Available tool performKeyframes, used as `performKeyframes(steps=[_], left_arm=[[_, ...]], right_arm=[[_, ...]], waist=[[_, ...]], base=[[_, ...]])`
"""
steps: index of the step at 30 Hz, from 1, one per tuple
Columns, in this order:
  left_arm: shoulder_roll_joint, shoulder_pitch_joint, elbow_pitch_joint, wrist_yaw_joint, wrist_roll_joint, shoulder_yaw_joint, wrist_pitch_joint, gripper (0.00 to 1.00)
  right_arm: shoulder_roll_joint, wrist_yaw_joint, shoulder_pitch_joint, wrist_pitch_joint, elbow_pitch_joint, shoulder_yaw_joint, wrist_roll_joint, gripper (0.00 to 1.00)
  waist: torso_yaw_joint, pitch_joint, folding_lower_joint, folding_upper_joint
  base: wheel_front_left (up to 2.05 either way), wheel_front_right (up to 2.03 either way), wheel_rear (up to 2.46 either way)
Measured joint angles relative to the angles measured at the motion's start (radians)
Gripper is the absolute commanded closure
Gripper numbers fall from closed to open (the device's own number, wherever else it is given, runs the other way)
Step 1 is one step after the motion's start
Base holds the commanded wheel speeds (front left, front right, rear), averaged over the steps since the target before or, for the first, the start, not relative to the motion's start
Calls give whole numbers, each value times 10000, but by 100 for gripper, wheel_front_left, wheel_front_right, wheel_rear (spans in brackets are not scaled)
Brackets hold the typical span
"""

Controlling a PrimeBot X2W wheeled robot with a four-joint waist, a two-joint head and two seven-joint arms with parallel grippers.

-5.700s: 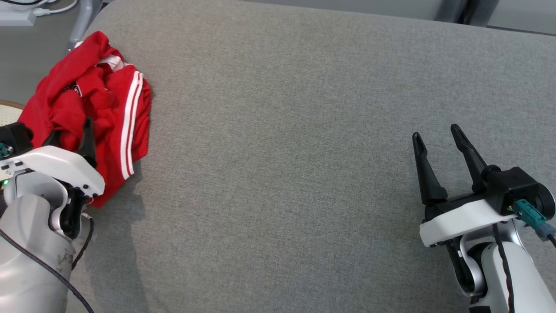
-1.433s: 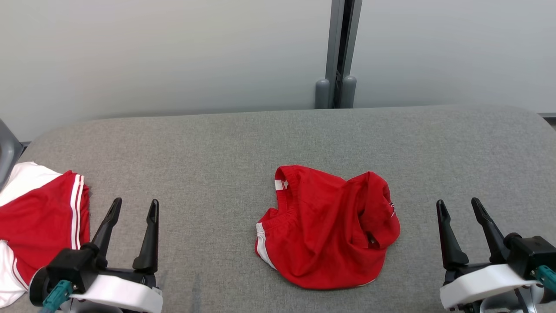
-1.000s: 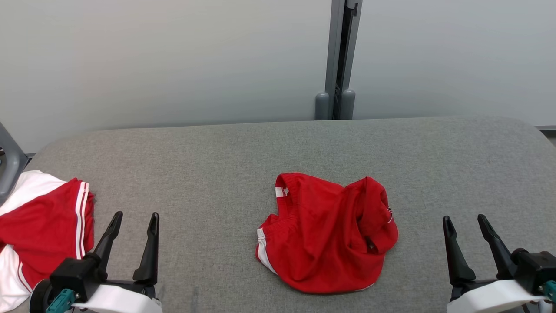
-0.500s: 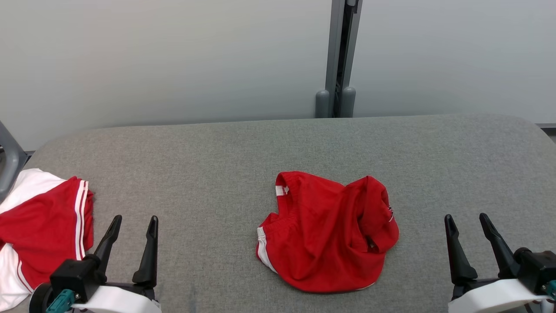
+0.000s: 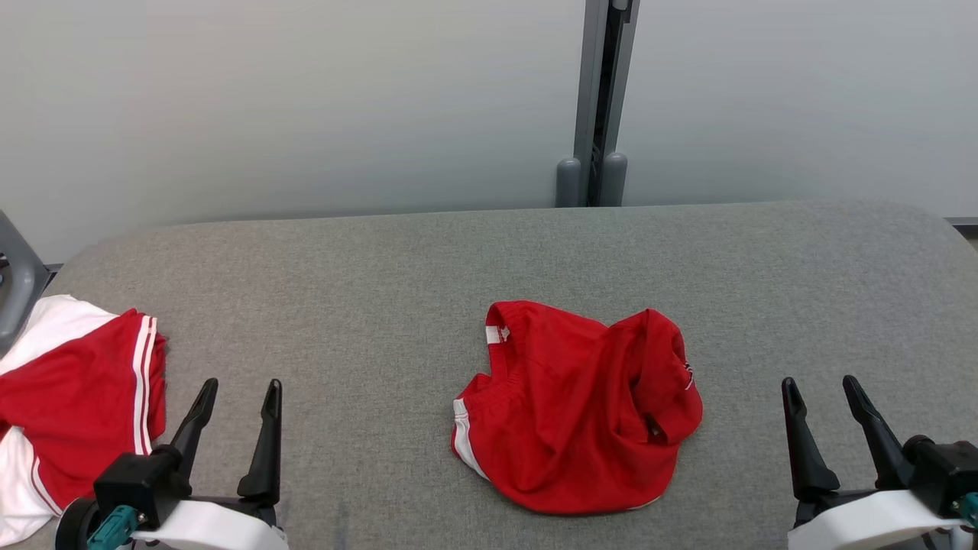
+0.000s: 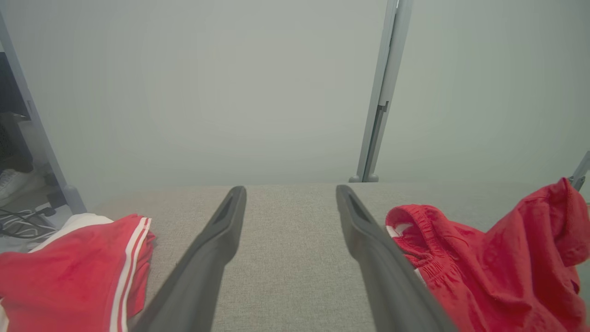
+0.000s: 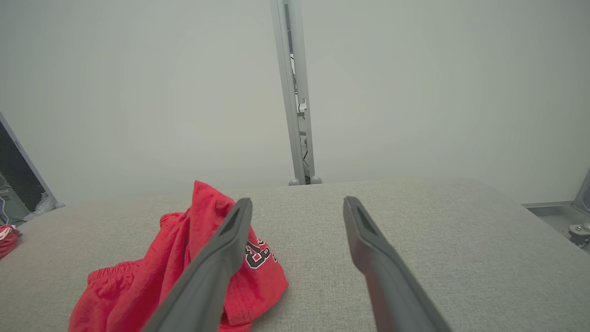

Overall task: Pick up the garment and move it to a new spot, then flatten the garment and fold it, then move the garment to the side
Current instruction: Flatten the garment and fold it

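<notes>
black left pincer (image 5: pixel 241 386) and right pincer (image 5: pixel 819 382) sit nearest, both spread wide, holding nothing, above the grey counter (image 5: pixel 382 267). between and beyond them the crumpled red garment (image 5: pixel 581 412) lies mid-counter, untouched; a red-and-white cloth (image 5: pixel 76 397) lies at the left edge.

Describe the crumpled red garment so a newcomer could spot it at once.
Start at the wide grey fabric-covered table. Near its middle lies a crumpled red pair of shorts. Unlike the flatter red-and-white striped garment at the left edge, it is bunched, its elastic waistband showing.
</notes>
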Motion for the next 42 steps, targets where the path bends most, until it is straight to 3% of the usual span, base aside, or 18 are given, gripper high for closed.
performKeyframes(steps=[16, 22, 33, 42], left_arm=[[27, -84, -119, 63, 2, -201, 84, 0], [25, -762, 100, -614, 54, -828, 357, 0], [-290, -2804, 1779, -2857, 4, -2934, 2399, 0], [119, -4038, 3137, -3275, -82, -3871, 3344, 0]], right_arm=[[0, 0, -46, -40, 52, 12, 33, 0], [0, 0, -225, -8, -8, 169, 31, 0], [-2, 6, -650, -111, 21, 504, 81, 0], [-6, 6, -1032, -462, 305, 610, 199, 0]], waist=[[-45, 67, 0, 0], [-209, 234, 0, 0], [-1020, 1140, 0, 0], [-1885, 1920, 0, 0]], base=[[0, 0, 0], [0, 0, 0], [0, 0, 0], [0, 0, 0]])
